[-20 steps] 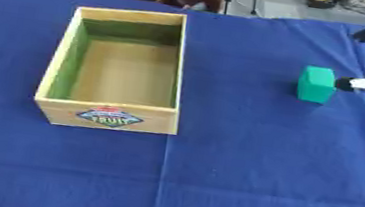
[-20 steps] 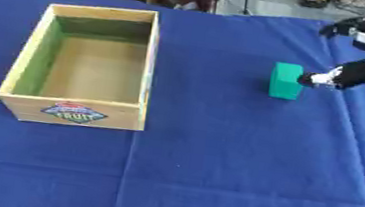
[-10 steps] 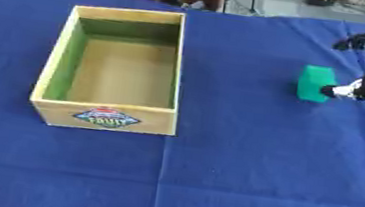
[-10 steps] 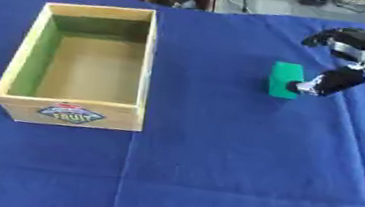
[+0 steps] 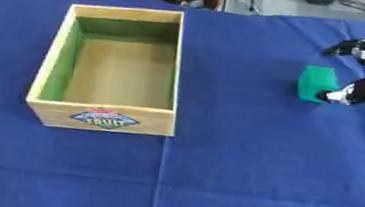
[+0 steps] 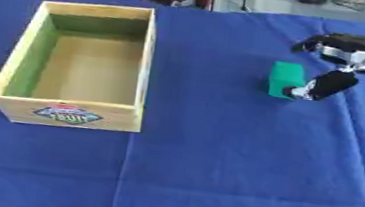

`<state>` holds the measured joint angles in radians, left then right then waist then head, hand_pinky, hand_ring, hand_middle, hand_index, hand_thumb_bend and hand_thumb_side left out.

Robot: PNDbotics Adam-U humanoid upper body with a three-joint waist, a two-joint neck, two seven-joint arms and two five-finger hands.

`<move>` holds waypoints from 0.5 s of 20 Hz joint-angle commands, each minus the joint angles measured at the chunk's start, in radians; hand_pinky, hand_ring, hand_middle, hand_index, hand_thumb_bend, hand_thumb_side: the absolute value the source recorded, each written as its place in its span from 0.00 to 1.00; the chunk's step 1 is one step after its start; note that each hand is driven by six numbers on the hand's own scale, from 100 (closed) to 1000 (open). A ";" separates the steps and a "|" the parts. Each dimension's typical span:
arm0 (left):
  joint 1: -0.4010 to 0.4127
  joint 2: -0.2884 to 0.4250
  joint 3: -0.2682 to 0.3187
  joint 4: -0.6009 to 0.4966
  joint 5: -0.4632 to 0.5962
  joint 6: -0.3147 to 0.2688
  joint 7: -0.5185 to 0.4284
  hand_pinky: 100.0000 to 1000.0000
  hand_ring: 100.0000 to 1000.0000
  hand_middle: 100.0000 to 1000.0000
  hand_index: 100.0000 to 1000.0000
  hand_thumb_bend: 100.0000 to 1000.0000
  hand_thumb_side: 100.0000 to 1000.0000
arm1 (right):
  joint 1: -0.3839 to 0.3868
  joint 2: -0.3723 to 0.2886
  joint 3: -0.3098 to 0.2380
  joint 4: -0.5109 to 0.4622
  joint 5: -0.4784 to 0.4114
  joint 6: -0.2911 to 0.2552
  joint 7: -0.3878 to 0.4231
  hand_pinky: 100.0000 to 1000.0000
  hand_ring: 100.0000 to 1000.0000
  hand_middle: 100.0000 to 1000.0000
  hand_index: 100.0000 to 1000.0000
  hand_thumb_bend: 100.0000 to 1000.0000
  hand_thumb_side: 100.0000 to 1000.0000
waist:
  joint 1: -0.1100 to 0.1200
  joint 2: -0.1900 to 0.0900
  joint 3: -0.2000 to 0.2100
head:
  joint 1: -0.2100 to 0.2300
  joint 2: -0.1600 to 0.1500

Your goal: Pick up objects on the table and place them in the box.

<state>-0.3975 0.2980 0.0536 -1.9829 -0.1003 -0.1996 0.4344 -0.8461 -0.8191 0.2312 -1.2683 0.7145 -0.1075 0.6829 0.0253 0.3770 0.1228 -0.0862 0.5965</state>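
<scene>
A green block [image 6: 284, 78] stands on the blue tablecloth to the right of the wooden box [image 5: 47, 66], which is open at the top and empty inside, with a fruit label on its front wall. My right hand [image 6: 344, 56] comes in from the right. Its thumb tip touches the block's right side, while its fingers arch above and behind the block without closing on it. My left hand shows in neither view.
The blue cloth [image 5: 237, 183] covers the whole table, with a crease running down its middle. Dark clutter and a person's clothing lie beyond the far edge.
My right hand has moved left toward the green block, and its fingers now reach over the block's far side. The block and the box stay put.
</scene>
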 commanded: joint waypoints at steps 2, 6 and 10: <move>-0.016 0.011 0.000 -0.017 0.005 0.000 -0.002 0.51 0.67 0.84 0.87 0.00 1.00 | -0.021 -0.014 0.003 0.006 0.004 -0.009 0.015 0.90 0.94 0.89 0.97 0.25 0.44 | -0.003 -0.015 0.004 | -0.006 -0.012; -0.018 0.009 -0.002 -0.017 0.006 0.001 -0.004 0.51 0.67 0.84 0.87 0.00 1.00 | -0.024 -0.007 0.007 0.017 0.018 -0.012 0.014 0.90 0.94 0.87 0.97 0.21 0.42 | -0.006 -0.010 0.007 | -0.007 -0.017; -0.020 0.009 -0.001 -0.017 0.006 0.001 -0.004 0.51 0.67 0.84 0.87 0.00 1.00 | -0.028 -0.001 0.008 0.037 0.031 -0.012 0.015 0.90 0.94 0.84 0.95 0.18 0.40 | -0.007 -0.004 0.014 | -0.010 -0.019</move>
<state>-0.4044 0.2976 0.0534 -1.9829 -0.0977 -0.1990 0.4333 -0.8541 -0.8025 0.2470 -1.2316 0.7345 -0.1177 0.6972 0.0200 0.3907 0.1364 -0.0931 0.5871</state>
